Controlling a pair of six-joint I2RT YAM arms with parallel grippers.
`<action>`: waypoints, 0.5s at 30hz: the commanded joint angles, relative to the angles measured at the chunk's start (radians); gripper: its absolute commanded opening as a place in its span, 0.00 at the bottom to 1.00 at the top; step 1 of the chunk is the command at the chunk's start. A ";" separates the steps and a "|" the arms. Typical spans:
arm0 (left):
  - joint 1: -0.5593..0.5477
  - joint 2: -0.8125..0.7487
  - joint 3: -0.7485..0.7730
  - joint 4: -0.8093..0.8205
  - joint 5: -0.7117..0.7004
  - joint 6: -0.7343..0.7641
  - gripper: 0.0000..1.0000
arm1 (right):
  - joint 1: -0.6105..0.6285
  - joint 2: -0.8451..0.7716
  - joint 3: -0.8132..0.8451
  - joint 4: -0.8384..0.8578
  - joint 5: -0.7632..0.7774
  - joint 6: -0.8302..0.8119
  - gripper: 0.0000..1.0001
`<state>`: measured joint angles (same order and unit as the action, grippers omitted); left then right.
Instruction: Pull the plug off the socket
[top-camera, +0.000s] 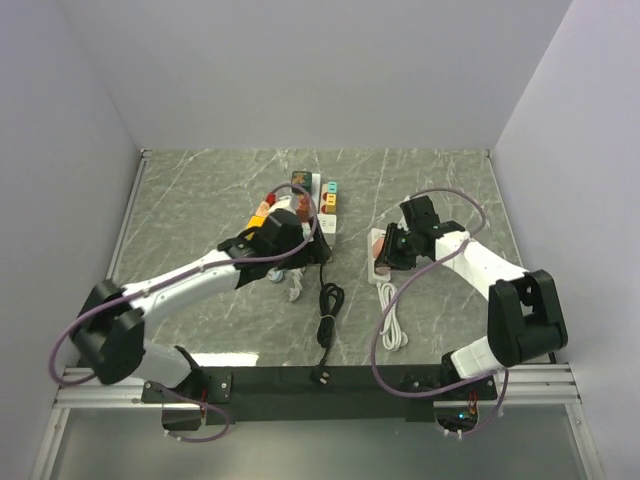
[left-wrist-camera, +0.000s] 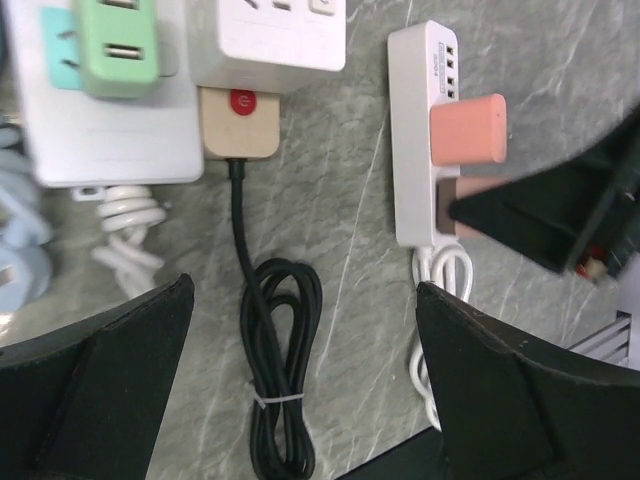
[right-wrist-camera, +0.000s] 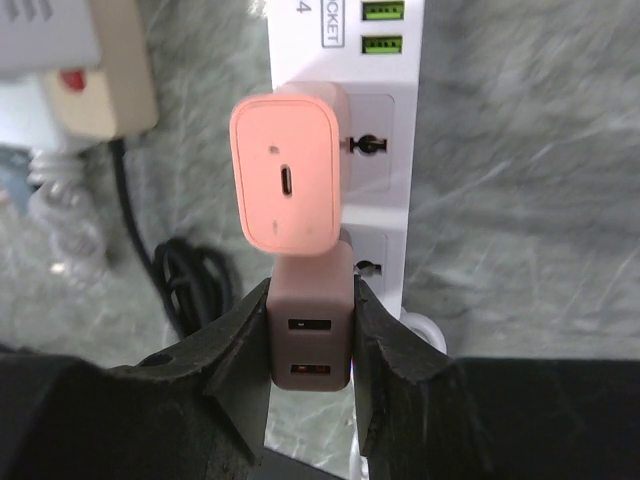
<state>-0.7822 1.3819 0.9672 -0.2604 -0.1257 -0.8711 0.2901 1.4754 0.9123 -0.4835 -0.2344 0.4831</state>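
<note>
A white power strip (top-camera: 380, 275) lies right of centre and shows in the right wrist view (right-wrist-camera: 385, 130) and the left wrist view (left-wrist-camera: 412, 150). A pink plug (right-wrist-camera: 287, 187) and, below it, a brown two-port USB plug (right-wrist-camera: 311, 325) sit in it. My right gripper (right-wrist-camera: 311, 345) is shut on the brown plug, one finger on each side; it also shows from above (top-camera: 392, 252). My left gripper (left-wrist-camera: 305, 300) is open and empty above the table, left of the strip, and shows in the top view (top-camera: 300, 250).
A coiled black cable (left-wrist-camera: 275, 370) runs from a beige power strip with a red button (left-wrist-camera: 240, 120). Other white strips with a green plug (left-wrist-camera: 120, 50) (top-camera: 325, 200) lie behind my left gripper. A white cable coil (top-camera: 393, 325) lies near the front.
</note>
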 joint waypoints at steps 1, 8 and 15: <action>-0.023 0.083 0.090 0.085 0.020 -0.029 0.99 | 0.003 -0.116 -0.054 0.068 -0.118 0.026 0.00; -0.028 0.357 0.241 0.134 0.052 -0.083 0.99 | 0.003 -0.181 -0.154 0.095 -0.163 0.026 0.00; -0.031 0.583 0.471 0.089 0.115 -0.140 0.99 | 0.003 -0.207 -0.201 0.120 -0.160 0.026 0.00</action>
<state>-0.8047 1.9167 1.3430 -0.1822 -0.0570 -0.9688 0.2901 1.3102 0.7193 -0.4042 -0.3607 0.5011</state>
